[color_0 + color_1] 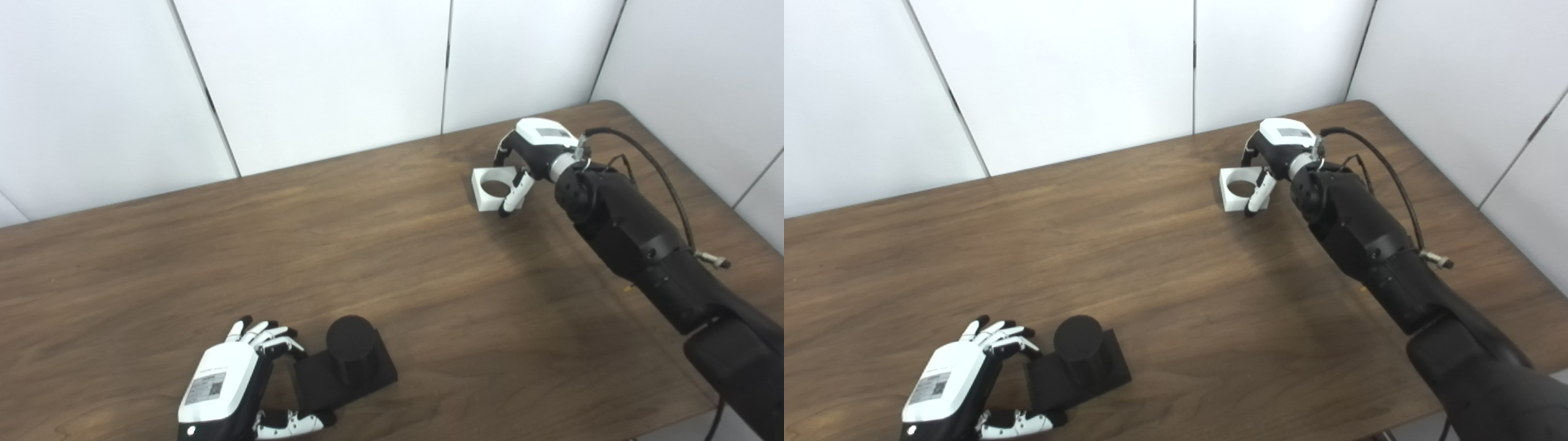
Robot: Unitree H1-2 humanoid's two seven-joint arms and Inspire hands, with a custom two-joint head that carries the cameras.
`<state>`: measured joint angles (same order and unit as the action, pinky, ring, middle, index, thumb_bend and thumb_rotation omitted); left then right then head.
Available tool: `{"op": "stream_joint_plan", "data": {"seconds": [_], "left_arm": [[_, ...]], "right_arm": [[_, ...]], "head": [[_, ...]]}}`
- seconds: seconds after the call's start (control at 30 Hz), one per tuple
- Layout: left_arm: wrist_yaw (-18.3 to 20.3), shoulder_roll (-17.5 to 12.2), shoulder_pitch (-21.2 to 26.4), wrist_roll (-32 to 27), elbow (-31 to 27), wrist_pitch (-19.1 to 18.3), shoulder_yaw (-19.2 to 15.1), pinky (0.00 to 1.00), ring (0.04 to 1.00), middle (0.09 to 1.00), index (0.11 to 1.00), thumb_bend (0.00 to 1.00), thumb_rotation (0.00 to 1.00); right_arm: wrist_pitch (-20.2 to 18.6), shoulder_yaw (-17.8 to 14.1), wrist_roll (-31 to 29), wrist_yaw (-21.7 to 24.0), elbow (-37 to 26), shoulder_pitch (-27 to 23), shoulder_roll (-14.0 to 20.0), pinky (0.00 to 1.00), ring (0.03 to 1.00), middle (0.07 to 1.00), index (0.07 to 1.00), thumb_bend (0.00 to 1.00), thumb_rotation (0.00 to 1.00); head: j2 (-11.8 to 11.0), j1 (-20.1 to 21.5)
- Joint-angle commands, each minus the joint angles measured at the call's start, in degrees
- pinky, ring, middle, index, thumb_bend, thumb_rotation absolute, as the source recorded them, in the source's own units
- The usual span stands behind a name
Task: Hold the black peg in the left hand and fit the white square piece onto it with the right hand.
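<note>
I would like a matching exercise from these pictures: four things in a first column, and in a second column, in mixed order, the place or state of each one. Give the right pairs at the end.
Column 1
1. black peg
2. white square piece
3. left hand
4. right hand

Column 2
A. at the far right of the table, fingers around the white piece
B. stands on a black square base, near the front edge
C. has a round hole through it
D. at the front left, fingers at the edge of the black base

Pairs: 1-B, 2-C, 3-D, 4-A
</note>
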<state>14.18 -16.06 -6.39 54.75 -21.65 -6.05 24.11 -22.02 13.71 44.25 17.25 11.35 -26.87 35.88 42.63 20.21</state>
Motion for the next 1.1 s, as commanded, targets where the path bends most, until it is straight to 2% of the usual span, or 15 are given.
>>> {"op": "stream_joint_plan", "data": {"seconds": [0.0,0.2,0.4,0.57,0.77,0.9,1.07], "left_arm": [[3.00,-1.04,-0.57,2.41,0.82,-0.15,0.91,0.98,0.889,0.815,0.487,0.52,0.05],[2.55,-0.51,-0.66,3.28,1.04,-0.04,1.30,0.98,0.886,0.806,0.487,0.52,0.05],[2.64,0.04,-0.66,4.14,1.19,-0.26,1.70,0.98,0.885,0.805,0.487,0.52,0.05],[2.61,0.80,-0.63,4.58,1.37,-0.41,2.11,0.97,0.887,0.805,0.487,0.52,0.05],[3.16,1.64,-0.45,5.79,1.29,-0.93,2.95,0.97,0.885,0.808,0.488,0.52,0.05],[3.48,2.21,-0.20,6.27,1.41,-1.37,3.24,0.97,0.893,0.812,0.488,0.51,0.05],[4.07,2.93,0.16,7.40,1.50,-2.41,3.92,0.98,0.895,0.810,0.488,0.51,0.05]], "right_arm": [[0.48,0.50,0.82,1.78,-3.28,-1.13,2.50,0.82,0.875,0.793,0.486,0.52,0.13],[-0.24,3.97,2.76,12.43,-16.59,-1.88,5.35,0.92,0.884,0.793,0.486,0.52,0.14],[-0.23,3.90,5.30,19.90,-31.07,-1.86,4.99,0.92,0.874,0.781,0.485,0.52,0.14],[0.17,3.19,6.95,25.80,-40.71,-1.69,3.91,0.91,0.867,0.783,0.486,0.52,0.14],[1.78,2.08,6.39,28.99,-48.15,-1.22,2.61,0.92,0.872,0.772,0.484,0.53,0.14],[0.79,1.52,6.10,32.69,-53.22,-1.82,0.51,0.94,0.881,0.776,0.483,0.53,0.14],[0.17,0.06,4.11,36.19,-57.57,-2.47,-2.51,0.92,0.866,0.757,0.483,0.53,0.14]], "head": [[0.14,-0.12],[0.66,-1.45],[1.05,-2.25],[1.50,-3.57],[2.55,-6.12],[3.39,-7.99],[4.30,-10.25]]}}
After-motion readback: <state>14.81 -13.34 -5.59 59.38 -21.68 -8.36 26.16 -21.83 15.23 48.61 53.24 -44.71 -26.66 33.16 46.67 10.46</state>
